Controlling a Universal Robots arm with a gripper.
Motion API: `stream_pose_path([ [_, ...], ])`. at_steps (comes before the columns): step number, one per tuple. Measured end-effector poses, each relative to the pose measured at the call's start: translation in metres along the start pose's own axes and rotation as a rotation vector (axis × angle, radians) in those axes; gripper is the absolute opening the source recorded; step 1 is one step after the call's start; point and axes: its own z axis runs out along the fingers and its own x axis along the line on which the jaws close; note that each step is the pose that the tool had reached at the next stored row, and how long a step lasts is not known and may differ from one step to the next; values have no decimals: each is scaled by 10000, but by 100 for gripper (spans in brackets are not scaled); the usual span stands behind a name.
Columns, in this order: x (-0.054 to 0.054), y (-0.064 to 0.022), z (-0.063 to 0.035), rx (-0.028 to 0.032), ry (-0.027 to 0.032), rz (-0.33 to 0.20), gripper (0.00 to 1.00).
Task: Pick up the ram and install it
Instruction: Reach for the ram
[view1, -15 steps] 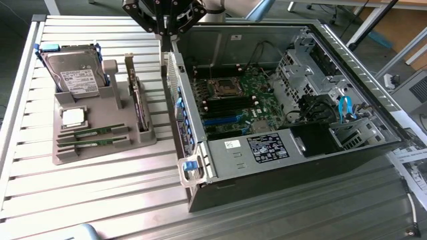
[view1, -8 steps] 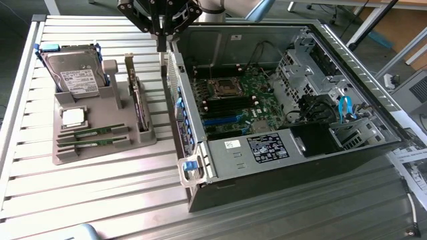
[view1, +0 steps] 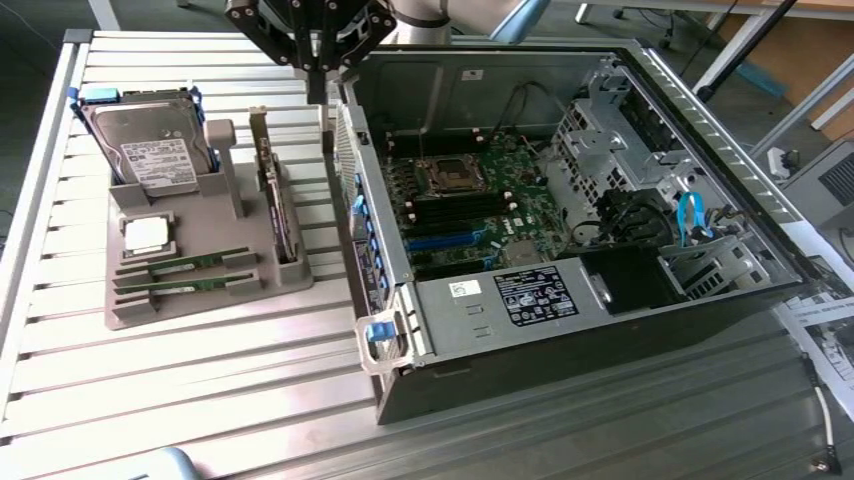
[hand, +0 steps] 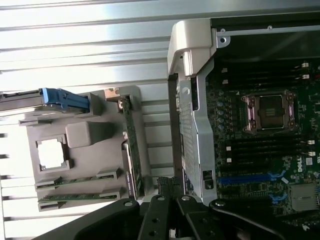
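Exterior view: the ram (view1: 183, 264) lies on edge in a slot of the grey holder (view1: 200, 312), in the lower left part of the frame. A second stick (view1: 180, 287) sits in the slot just below it. I read both as thin green strips, parallel and close together but not touching. In the wrist view the ram (hand: 77, 178) and the second stick (hand: 80, 195) rest in the same pair of slots, next to the square silver processor chip (hand: 50, 152).

On the holder, the processor chip (view1: 144, 235) sits just above the sticks in the exterior frame. A hard drive (view1: 154, 140) in a blue-edged caddy stands at the holder's upper end. A wider card (view1: 276, 200) stands on edge along the holder's right side. The holder rests on a slatted metal table (view1: 200, 400).

To the exterior view's right, the computer case (view1: 534, 330) lies open, its motherboard (view1: 467, 200) exposed, with black memory slots (view1: 454, 212) below the processor socket (view1: 447, 176).

The gripper (view1: 318, 90) hangs at the top of the exterior frame, between holder and case and well apart from the ram. Its claw is pinched narrow.
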Motion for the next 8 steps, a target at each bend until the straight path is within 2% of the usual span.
stream_pose_path([
  [8, 61, -5, -2, 0, 0, -1, 11],
])
